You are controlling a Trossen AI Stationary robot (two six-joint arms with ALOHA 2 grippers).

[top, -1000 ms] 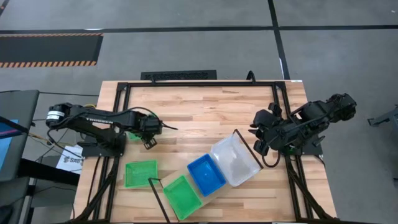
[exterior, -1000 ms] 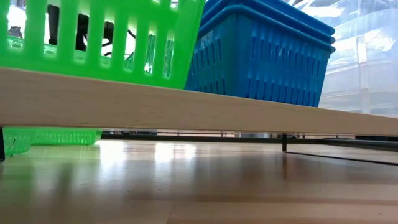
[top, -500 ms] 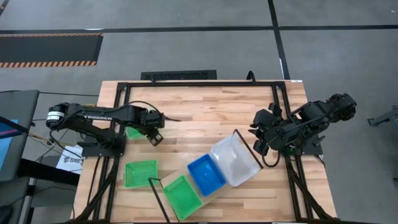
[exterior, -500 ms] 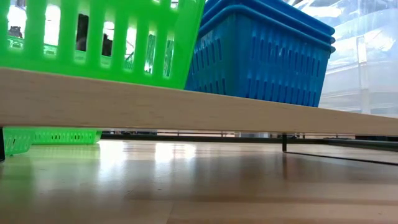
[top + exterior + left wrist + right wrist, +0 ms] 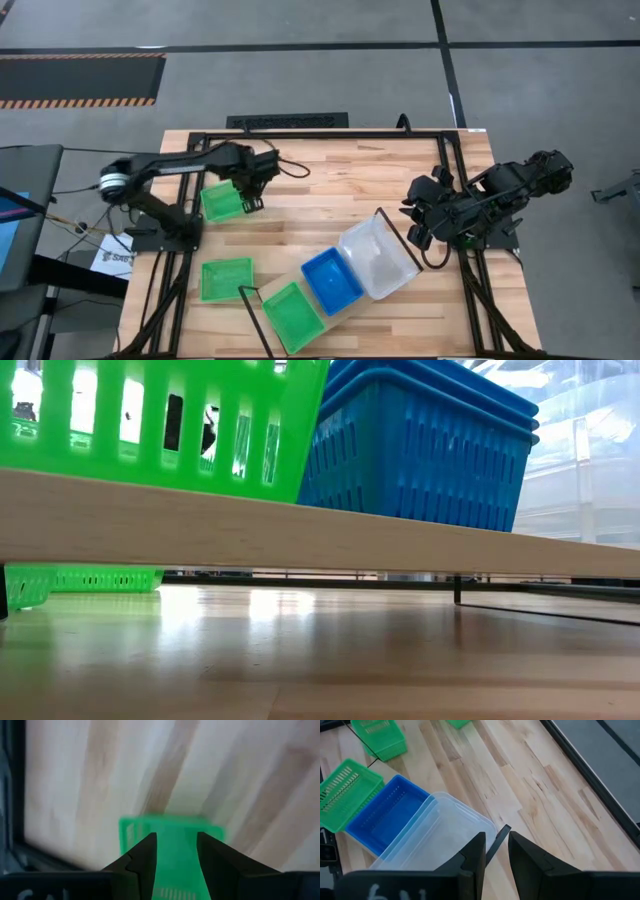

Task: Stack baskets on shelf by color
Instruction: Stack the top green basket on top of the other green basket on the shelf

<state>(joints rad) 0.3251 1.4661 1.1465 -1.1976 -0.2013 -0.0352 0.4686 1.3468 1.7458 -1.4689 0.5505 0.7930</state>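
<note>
High view: left pincer (image 5: 246, 194) part open above green basket (image 5: 222, 201), near the surface's (image 5: 340, 170) rear left. Right pincer (image 5: 417, 232) parked beside the clear basket (image 5: 378, 256), fingers slightly apart, gripping nothing. Shelf (image 5: 395, 242) carrying a green, a blue (image 5: 332, 281) and the clear basket in a row; another green basket (image 5: 227, 279) on the surface.

Low view: plank edge, green and blue baskets on top.

Left wrist view: fingers (image 5: 142, 862) parted above the green basket.

Right wrist view: fingers (image 5: 475, 852) parted above the clear basket.
</note>
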